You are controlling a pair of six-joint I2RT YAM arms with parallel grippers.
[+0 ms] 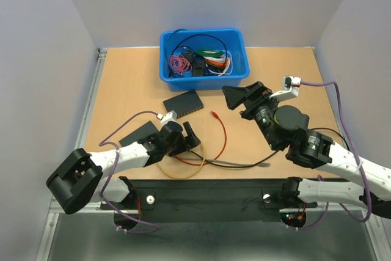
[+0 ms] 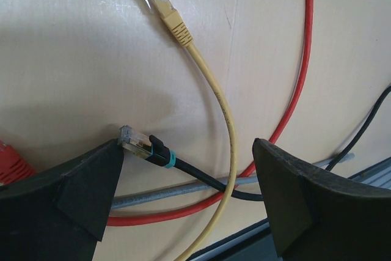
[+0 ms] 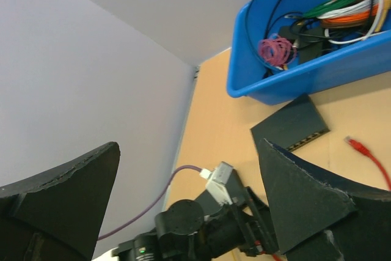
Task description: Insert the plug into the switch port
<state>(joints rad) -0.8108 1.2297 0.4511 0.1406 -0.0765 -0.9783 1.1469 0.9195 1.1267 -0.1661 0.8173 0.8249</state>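
Note:
The black switch (image 1: 183,102) lies flat on the table below the blue bin; it also shows in the right wrist view (image 3: 292,123). My left gripper (image 1: 186,140) is open and low over a tangle of cables. In the left wrist view my left gripper (image 2: 189,145) straddles a black cable whose clear plug with a teal ring (image 2: 139,145) lies at the left fingertip (image 2: 91,181). A yellow cable's plug (image 2: 160,3) lies further ahead. A red cable's plug (image 1: 213,114) lies right of the switch. My right gripper (image 1: 235,97) is open, empty and raised.
A blue bin (image 1: 204,53) of coiled cables stands at the back centre. A flat black piece (image 1: 137,134) lies left of my left gripper. Red (image 2: 302,71) and grey (image 2: 177,191) cables cross under the left gripper. The table's front rail (image 1: 201,197) is near.

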